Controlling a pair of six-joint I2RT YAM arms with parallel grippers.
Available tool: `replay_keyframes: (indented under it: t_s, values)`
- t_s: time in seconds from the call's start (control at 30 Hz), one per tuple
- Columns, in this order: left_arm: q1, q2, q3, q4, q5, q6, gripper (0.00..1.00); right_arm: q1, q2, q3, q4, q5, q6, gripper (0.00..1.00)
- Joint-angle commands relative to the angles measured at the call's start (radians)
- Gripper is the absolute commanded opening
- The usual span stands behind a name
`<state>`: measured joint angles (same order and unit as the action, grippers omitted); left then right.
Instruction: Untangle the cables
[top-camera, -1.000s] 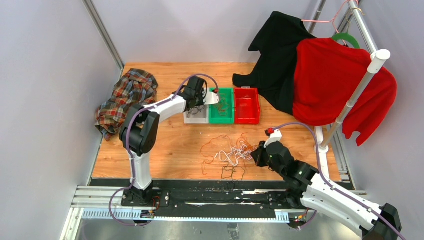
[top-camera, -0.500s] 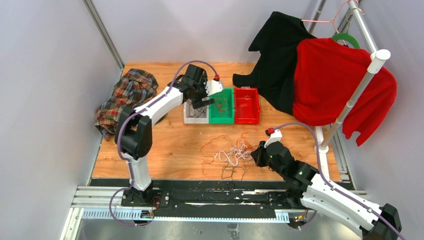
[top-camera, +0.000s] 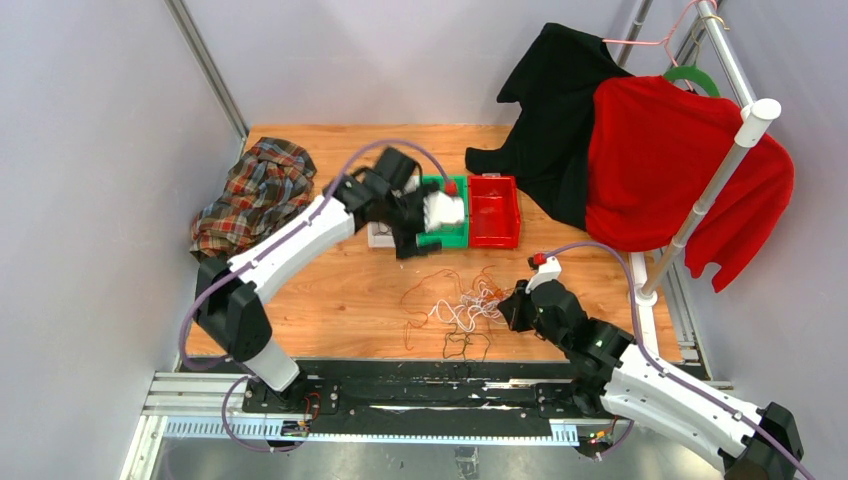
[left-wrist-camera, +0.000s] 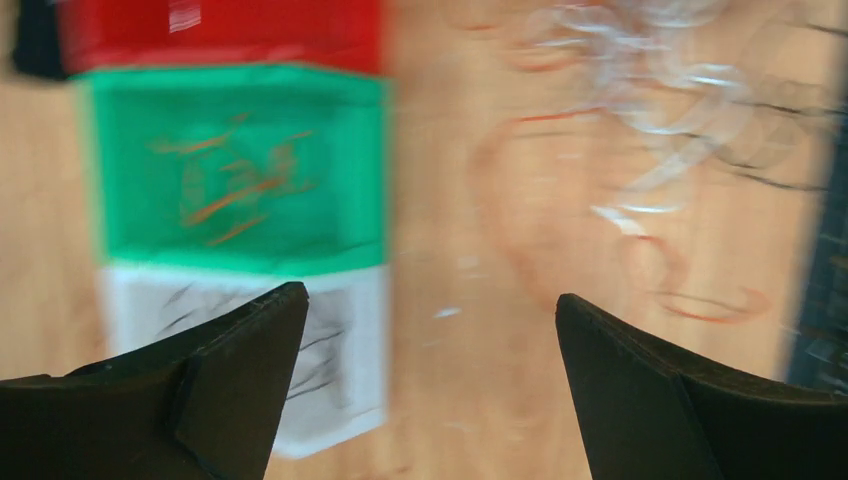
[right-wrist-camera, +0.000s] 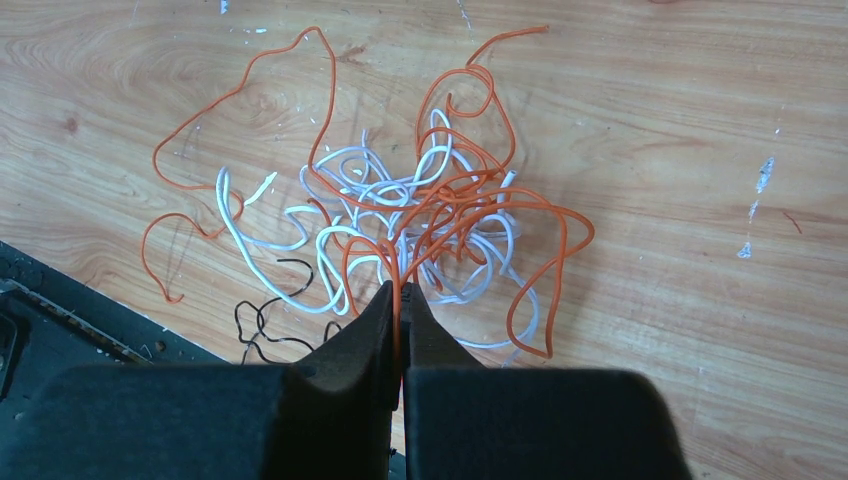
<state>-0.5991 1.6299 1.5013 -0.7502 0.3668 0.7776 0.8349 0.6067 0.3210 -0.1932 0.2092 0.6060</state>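
The cables (right-wrist-camera: 400, 200) likely handle light, springy and snag-prone; the right tool (right-wrist-camera: 402, 300) clamps one orange strand (right-wrist-camera: 398, 262) at the tangle's near edge, and the left tool (left-wrist-camera: 430, 298) is apart, empty.

White arms (top-camera: 290, 245), black joints (top-camera: 232, 315), purple hoses (top-camera: 590, 246), black wedge fingers (left-wrist-camera: 240, 380).

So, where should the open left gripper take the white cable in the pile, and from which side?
I would take the white cable at its outer arc, which lies flat and alone, clear of the orange cables. Bring the left gripper from above on the left of the pile: the right gripper is shut on those at its right.
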Motion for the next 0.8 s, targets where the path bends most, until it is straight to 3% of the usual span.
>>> replay_keyframes:
  t_s: [0.0,0.37,0.53,0.7,0.73,0.77]
  values:
    - [-0.147,-0.05,-0.156,-0.124,0.157,0.082,0.98,-0.011,-0.013,0.019,0.013,0.007,-0.003,0.01]
    - [-0.295,0.121,-0.156,-0.087,0.191,0.194,0.9,-0.016,0.022,0.01,-0.008,0.043,0.006,0.01]
    - [-0.342,0.175,-0.181,-0.035,0.174,0.214,0.77,-0.025,0.015,0.015,-0.022,0.05,0.015,0.01]
    - [-0.349,0.184,-0.204,0.048,0.143,0.171,0.52,-0.032,0.021,0.028,-0.033,0.042,0.015,0.01]
    - [-0.349,0.177,-0.205,0.05,0.136,0.167,0.41,-0.032,0.021,0.03,-0.036,0.042,0.014,0.01]
    - [-0.349,0.167,-0.206,0.051,0.124,0.161,0.23,-0.033,0.02,0.032,-0.041,0.042,0.013,0.01]
